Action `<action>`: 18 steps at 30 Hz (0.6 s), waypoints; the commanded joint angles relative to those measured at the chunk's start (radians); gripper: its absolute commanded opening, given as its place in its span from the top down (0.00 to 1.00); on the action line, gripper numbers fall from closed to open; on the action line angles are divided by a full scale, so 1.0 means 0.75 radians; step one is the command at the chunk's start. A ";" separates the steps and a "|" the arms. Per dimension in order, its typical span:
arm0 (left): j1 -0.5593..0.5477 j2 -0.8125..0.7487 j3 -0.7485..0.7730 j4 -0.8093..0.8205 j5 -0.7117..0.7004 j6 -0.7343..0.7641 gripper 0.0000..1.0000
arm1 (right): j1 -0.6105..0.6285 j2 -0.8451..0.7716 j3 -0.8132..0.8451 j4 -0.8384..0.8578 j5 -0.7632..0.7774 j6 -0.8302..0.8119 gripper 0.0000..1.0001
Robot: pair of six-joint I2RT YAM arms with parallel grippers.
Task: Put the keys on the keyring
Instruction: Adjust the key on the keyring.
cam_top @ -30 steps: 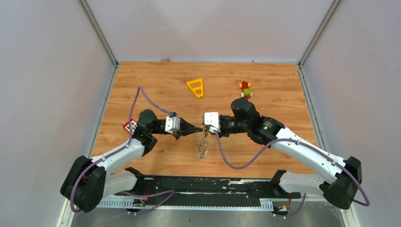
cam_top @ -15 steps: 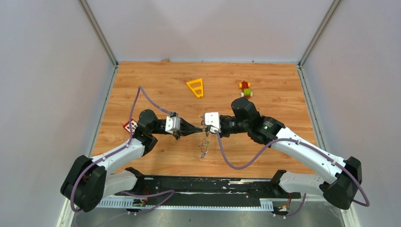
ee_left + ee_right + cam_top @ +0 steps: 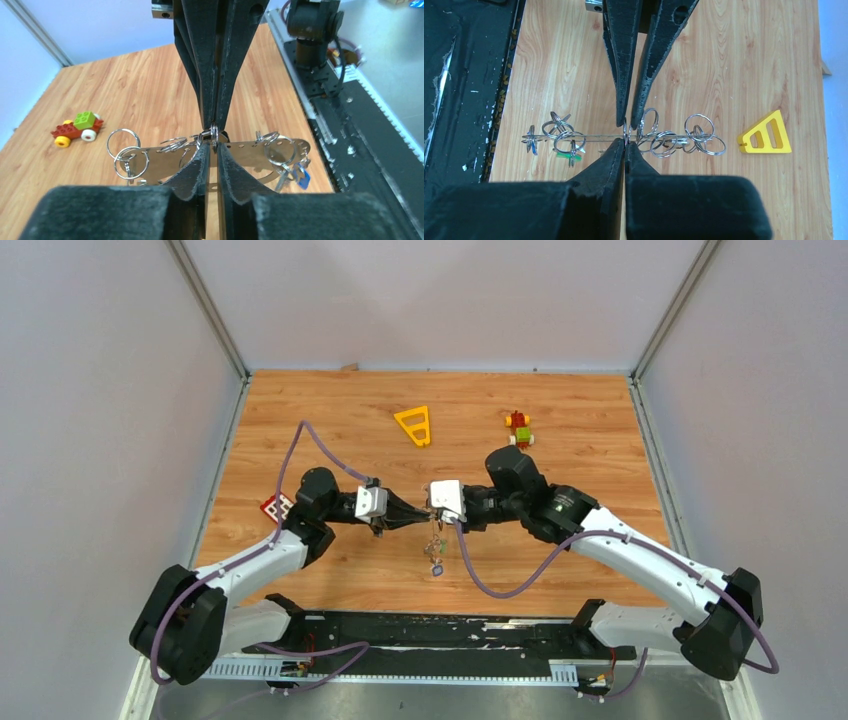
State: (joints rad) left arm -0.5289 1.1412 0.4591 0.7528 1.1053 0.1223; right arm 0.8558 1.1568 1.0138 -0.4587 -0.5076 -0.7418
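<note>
Above mid-table, right claw [image 3: 625, 145] pinches the flat, ring-hung keyring [image 3: 250, 152], left claw [image 3: 213, 150] seemingly parted.

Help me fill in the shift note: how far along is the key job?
Done, it seems: several keys already hang on the keyring, held above the table. In hand: the right claw is shut on the keyring; the left claw faces it, jaws slightly parted. Left: no loose key shows on the table, so probably only setting it down.
</note>
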 commanded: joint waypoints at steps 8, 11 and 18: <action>0.006 -0.025 0.231 -0.760 -0.104 0.711 0.57 | 0.004 0.101 0.147 -0.055 0.087 0.016 1.00; 0.000 -0.024 0.234 -0.758 -0.106 0.752 0.55 | 0.004 0.123 0.163 -0.061 0.118 0.034 1.00; -0.035 -0.002 0.206 -0.655 -0.098 0.671 0.58 | 0.004 0.148 0.167 -0.054 0.147 0.058 1.00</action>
State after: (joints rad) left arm -0.5388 1.1404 0.6052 0.2115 1.0286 0.6319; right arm 0.8562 1.2629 1.0912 -0.5270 -0.4160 -0.7227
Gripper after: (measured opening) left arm 0.430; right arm 0.019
